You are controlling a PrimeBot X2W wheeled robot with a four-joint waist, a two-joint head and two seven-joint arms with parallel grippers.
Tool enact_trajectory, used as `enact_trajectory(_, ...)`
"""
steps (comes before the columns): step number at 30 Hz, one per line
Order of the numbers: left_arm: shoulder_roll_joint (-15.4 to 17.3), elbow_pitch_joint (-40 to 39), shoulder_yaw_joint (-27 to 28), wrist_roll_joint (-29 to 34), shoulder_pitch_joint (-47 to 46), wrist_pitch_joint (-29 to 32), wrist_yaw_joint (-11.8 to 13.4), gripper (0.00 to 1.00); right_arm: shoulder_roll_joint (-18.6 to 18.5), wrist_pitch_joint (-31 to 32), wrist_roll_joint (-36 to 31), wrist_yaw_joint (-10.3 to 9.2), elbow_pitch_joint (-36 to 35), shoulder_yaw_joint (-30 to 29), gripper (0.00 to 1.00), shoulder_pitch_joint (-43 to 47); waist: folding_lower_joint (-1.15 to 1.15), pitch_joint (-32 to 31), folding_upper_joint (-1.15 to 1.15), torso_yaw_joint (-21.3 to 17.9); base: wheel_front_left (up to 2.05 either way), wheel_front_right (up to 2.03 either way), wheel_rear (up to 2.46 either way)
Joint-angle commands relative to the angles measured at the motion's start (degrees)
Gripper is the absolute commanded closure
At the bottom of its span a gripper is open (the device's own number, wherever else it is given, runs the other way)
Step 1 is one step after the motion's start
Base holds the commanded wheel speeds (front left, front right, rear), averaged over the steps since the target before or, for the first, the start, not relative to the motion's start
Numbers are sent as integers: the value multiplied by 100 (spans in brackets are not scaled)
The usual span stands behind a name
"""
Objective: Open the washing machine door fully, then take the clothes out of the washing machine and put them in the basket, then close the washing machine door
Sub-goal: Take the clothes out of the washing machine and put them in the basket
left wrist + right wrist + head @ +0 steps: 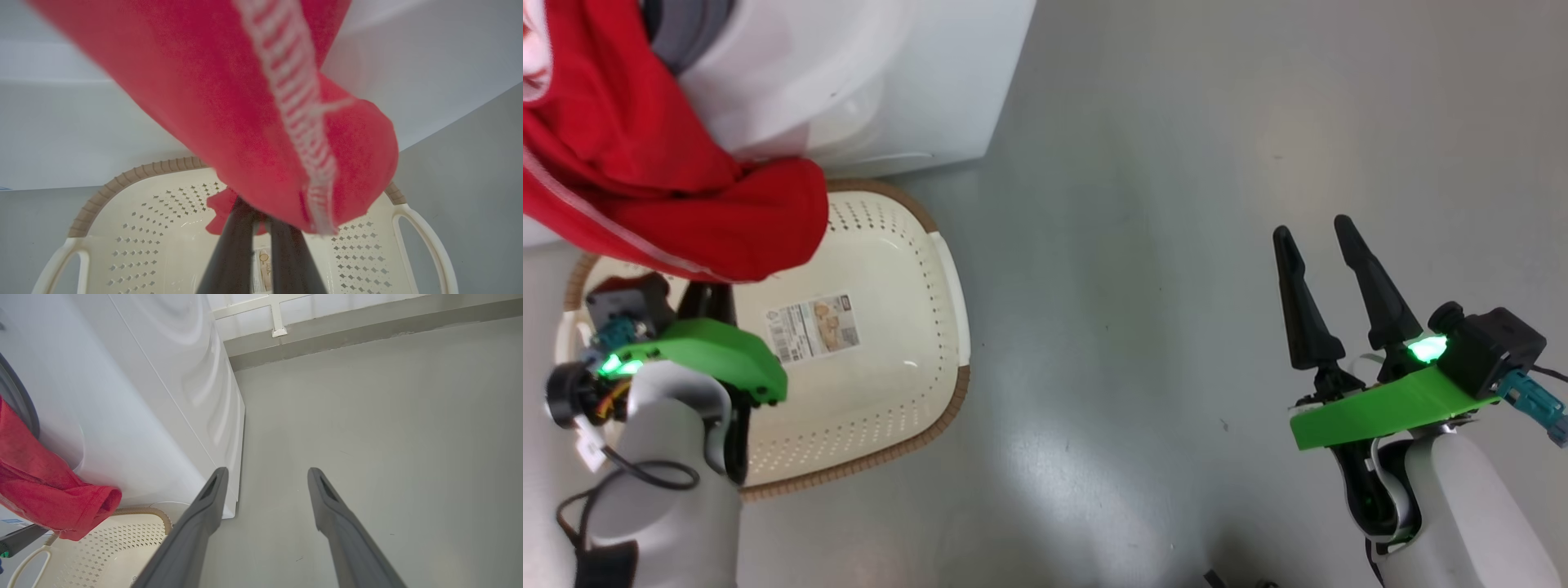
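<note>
Red clothes (670, 188) hang from the washing machine (890, 82) over the basket (935, 269).
Basket holds a paper label (814, 327) on its bottom; left gripper (257, 220) pinches the clothes' lower edge above it; right gripper (1312, 227), jaws wide, stands well apart over the floor (1143, 245).

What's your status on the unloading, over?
Left hand shut on red white-striped fabric garment, draped from white washing machine over cream perforated plastic basket. Right hand open, empty, over grey floor. Nothing blocking basket.

Bright, even light; glare sheens the floor (1054, 457), and the clothes (229, 102) look perhaps motion-blurred.
</note>
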Motion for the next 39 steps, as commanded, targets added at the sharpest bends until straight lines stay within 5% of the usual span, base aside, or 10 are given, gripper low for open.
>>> enact_trajectory(1,213,-7,153,75,-16,-46,50,98,1,-37,74,37,-137,142,0,-13,0,116,0,-49,0,0,0)
enact_trajectory(6,244,18,246,78,-157,-46,79,79,2,-37,105,37,-152,117,0,-82,0,161,0,-77,0,0,0)
enact_trajectory(8,241,11,276,86,-152,-46,84,59,2,-37,98,37,-151,91,0,-84,0,144,0,-68,0,0,0)
enact_trajectory(10,234,-2,291,87,-143,-46,89,55,2,-37,91,37,-147,78,0,-81,0,130,0,-58,0,0,0)
enact_trajectory(13,180,-96,336,83,-67,-46,101,12,2,-37,55,37,-133,33,0,-57,0,50,0,-10,0,0,0)
enact_trajectory(15,146,-163,361,76,4,-46,84,0,2,-37,30,37,-127,9,0,-37,0,-13,0,32,0,0,0)
enact_trajectory(39,-89,-2310,21,-424,1401,-46,-141,0,-206,-37,-225,37,-25,-89,0,345,0,-926,0,624,0,0,0)
